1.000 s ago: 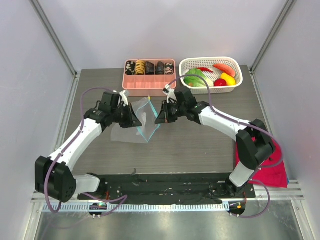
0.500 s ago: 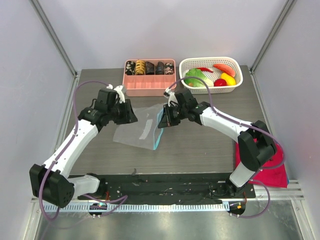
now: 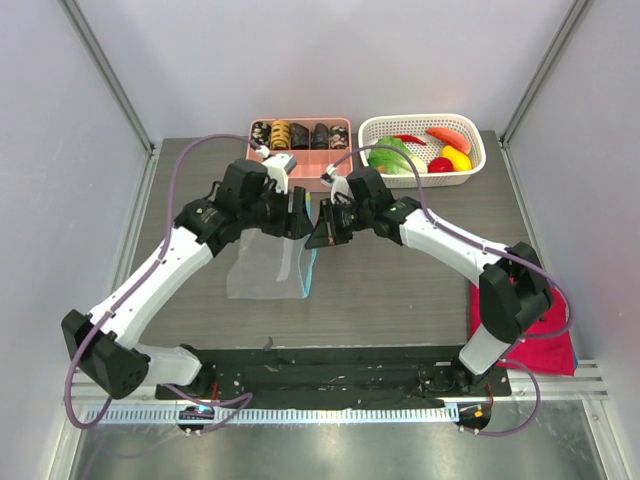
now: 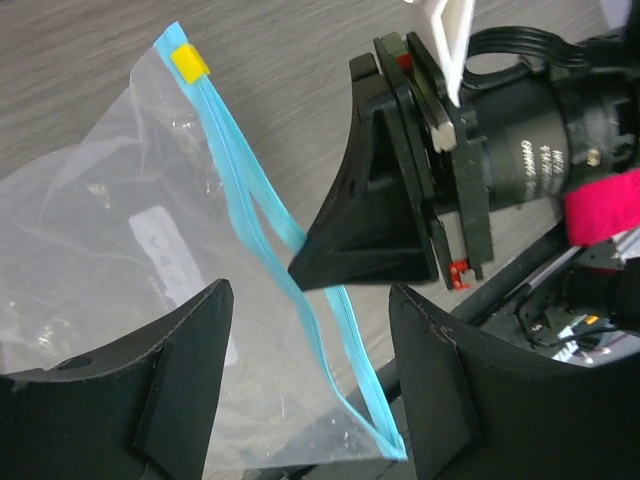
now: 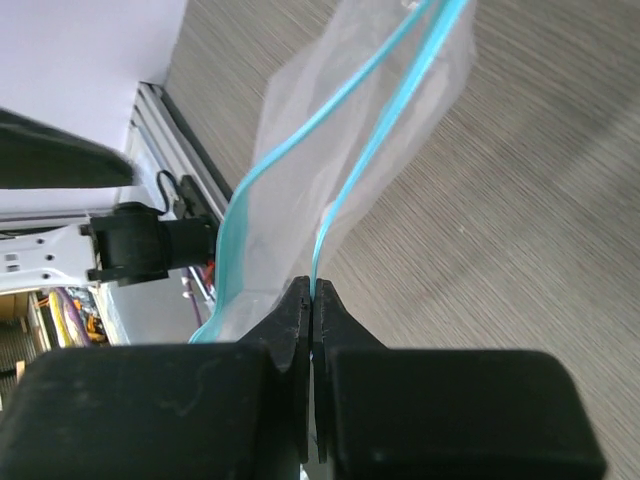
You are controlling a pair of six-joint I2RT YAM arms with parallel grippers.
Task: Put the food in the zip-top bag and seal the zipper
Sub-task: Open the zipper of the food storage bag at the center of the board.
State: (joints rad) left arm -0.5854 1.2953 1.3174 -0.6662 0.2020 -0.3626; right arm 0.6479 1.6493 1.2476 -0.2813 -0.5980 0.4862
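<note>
checking in from the remote desk: my right gripper [image 5: 312, 290] has its fingers pressed together on one strip of the zipper [image 5: 350, 190], pinching that edge of the bag [image 3: 262, 272] and holding it up off the table [image 3: 400, 295]. the other zipper strip bows away from it, so the mouth is parted. the rest of the bag slopes down to the left, mid-table, with its pale label [image 4: 165, 250] showing through the plastic and a little yellow tab [image 4: 188, 63] at the far end of the zipper. my left gripper [image 4: 310, 292] hangs right over the bag, close beside the right one, fingers spread with nothing pinched between them. the food [image 3: 395, 157] sits in the white basket [image 3: 420, 181] at the back right, well apart from the bag. pink tray [image 3: 300, 172] of dark rolls is just left of the basket.
</note>
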